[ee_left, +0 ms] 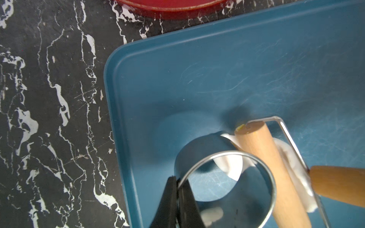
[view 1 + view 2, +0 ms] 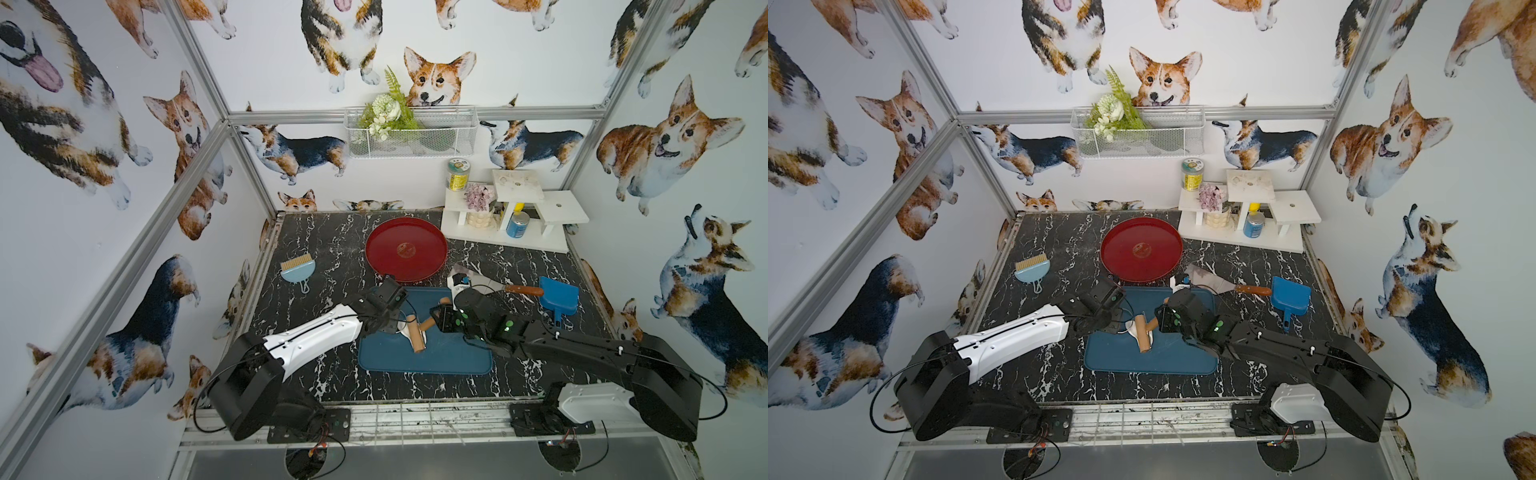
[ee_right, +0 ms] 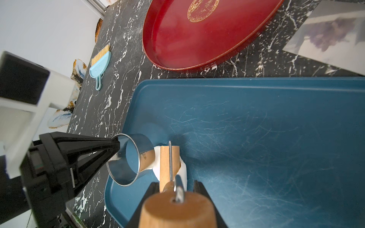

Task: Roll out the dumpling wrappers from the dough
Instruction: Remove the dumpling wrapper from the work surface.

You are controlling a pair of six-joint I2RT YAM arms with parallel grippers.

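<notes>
Marble tbl w/ blue tray, red plate, brush, dustpan, scraper.

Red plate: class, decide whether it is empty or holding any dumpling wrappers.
Empty. The red plate shows only bare red floor and its gold emblem; no white discs lie in it.

Left end effector was pinched closed on the thin rim of a metal ring, with a black finger on either side of the wall and the ring over the blue tray. Wooden roller lay across flattened white dough just beside the ring, and its wire frame ran to a wooden handle; some dough showed through the ring. Tray sat on the black marbled counter, with the red plate rim near it.
</notes>
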